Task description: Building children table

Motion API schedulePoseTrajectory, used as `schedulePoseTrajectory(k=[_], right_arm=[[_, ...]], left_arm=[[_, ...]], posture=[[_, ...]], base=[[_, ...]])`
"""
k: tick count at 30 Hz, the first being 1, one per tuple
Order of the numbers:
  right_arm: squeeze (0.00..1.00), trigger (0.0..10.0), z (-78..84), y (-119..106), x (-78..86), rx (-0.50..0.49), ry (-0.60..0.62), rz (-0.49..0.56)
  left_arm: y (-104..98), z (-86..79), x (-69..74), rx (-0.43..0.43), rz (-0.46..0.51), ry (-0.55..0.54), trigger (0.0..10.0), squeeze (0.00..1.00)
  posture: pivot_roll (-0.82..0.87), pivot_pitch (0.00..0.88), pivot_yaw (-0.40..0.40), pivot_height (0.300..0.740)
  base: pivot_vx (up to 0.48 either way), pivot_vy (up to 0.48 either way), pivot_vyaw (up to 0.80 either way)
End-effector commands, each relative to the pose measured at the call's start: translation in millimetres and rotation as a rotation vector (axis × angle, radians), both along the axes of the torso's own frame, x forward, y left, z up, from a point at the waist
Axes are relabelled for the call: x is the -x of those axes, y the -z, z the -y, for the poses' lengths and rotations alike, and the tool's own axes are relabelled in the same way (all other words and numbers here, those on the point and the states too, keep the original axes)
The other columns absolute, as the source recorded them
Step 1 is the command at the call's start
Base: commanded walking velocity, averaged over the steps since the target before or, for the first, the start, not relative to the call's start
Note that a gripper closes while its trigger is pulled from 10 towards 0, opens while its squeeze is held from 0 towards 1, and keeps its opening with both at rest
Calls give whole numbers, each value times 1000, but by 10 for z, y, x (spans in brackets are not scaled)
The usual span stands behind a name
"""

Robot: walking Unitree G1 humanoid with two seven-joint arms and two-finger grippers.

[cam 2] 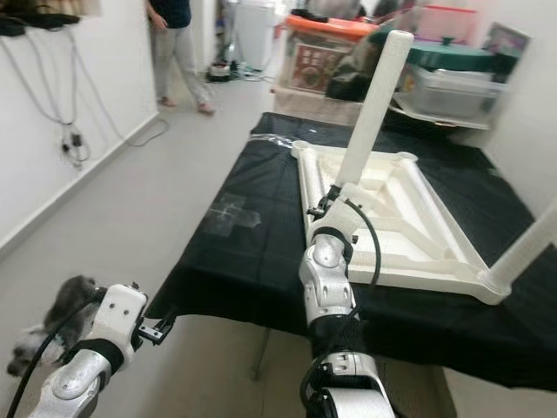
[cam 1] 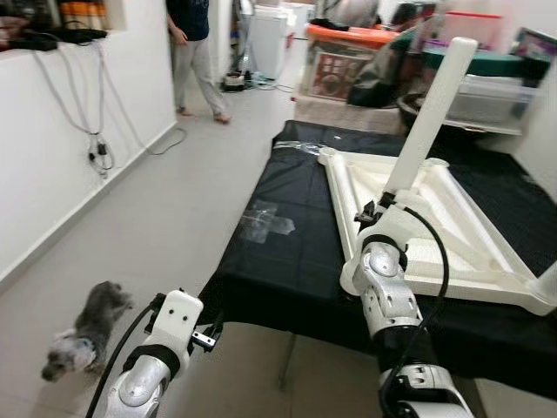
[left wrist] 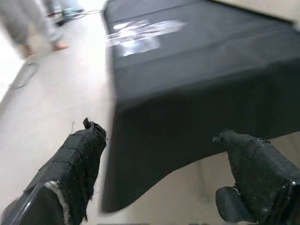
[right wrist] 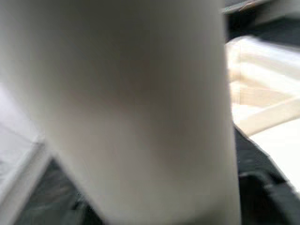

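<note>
A white children's table top (cam 1: 452, 226) lies upside down on the black-covered table (cam 1: 278, 270). One white leg (cam 2: 531, 244) stands fitted at its near right corner. My right gripper (cam 1: 383, 205) is shut on another white table leg (cam 1: 431, 113), which rises tilted over the near left part of the frame. That leg (right wrist: 131, 103) sits right up against the right wrist camera. My left gripper (cam 1: 204, 335) hangs low beyond the table's front left corner, open, its two black fingers (left wrist: 79, 159) wide apart with nothing between them.
A small grey dog (cam 1: 87, 331) stands on the floor at the near left. A person (cam 1: 196, 52) stands far back by the wall. Cables (cam 1: 96, 131) hang on the left wall. Storage boxes (cam 1: 348, 57) crowd the far end. A clear tape patch (cam 1: 265, 219) marks the cloth.
</note>
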State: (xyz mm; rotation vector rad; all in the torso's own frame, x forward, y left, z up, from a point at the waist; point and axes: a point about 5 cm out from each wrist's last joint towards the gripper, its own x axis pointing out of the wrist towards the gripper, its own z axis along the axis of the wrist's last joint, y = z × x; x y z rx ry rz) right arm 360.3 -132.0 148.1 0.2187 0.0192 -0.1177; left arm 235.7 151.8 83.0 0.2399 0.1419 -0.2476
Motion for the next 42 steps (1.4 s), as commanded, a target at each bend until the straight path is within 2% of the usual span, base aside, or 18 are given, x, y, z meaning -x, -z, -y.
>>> schedulePoseTrajectory(k=[1,6,7,9,17,18,19,22,23,24,25,27,29,32,33,39,40,42], right_arm=[[1000,10000,-206,-15,-5,-44,-151,30],[1000,10000,-482,-372,-26,-72,-529,184],[0,10000,-543,-488,19,21,-706,247],[0,10000,-597,-582,105,118,-978,286],[0,10000,-671,-488,178,177,-1165,254],[0,3882,-704,-403,193,187,-1189,243],[0,0,-719,-284,146,188,-1108,197],[0,0,-715,-193,100,164,-1013,155],[0,0,-565,-39,-47,129,-695,31],[0,0,-565,-39,-47,129,-695,31],[0,0,-443,72,-111,113,-489,-62],[0,0,-443,72,-111,113,-489,-62],[0,0,231,452,20,32,201,-289],[0,314,317,567,249,33,344,-338],[0,10000,208,510,269,49,267,-302],[0,10000,-113,151,179,33,-31,-78],[1000,10000,-218,-38,128,-11,-164,31],[1000,10000,-289,-166,103,-38,-254,102]], left_arm=[[51,42,3,1,-28,17,10000,0],[43,8,8,2,-27,11,10000,0],[47,-9,13,0,-27,9,10000,0],[52,-24,17,-4,-27,6,10000,0],[47,-6,11,0,-23,0,10000,0],[44,6,12,1,-21,-1,10000,0],[46,-2,28,2,-22,-8,10000,0],[51,-16,47,3,-25,-13,10000,0],[62,-32,65,2,-30,-16,10000,0],[62,-32,65,2,-30,-16,10000,0],[70,-43,76,2,-33,-17,10000,0],[70,-43,76,2,-33,-17,10000,0],[63,-17,49,0,-32,-7,10000,0],[56,15,31,7,-30,1,10000,0],[68,40,32,8,-34,13,10000,0],[71,71,17,7,-36,28,10000,0],[58,56,8,7,-31,22,10000,0],[50,45,4,7,-28,18,10000,0]], posture=[[128,0,-70,740],[130,0,-72,740],[129,0,-77,740],[135,0,-85,740],[142,0,-92,740],[154,0,-102,740],[159,0,-103,740],[156,0,-101,740],[150,0,-94,740],[150,0,-94,740],[150,0,-94,740],[150,0,-94,740],[141,0,-84,740],[124,0,-72,740],[120,0,-70,740],[119,0,-71,740],[126,0,-77,740],[126,0,-77,740]], base=[[0,0,0],[0,0,0],[0,0,0],[0,0,0],[0,0,0],[0,0,0],[0,0,0],[0,0,0],[0,0,0],[0,0,0],[0,0,0],[0,0,0],[0,0,0],[0,0,0],[0,0,0],[0,0,0],[0,0,0],[0,0,0]])
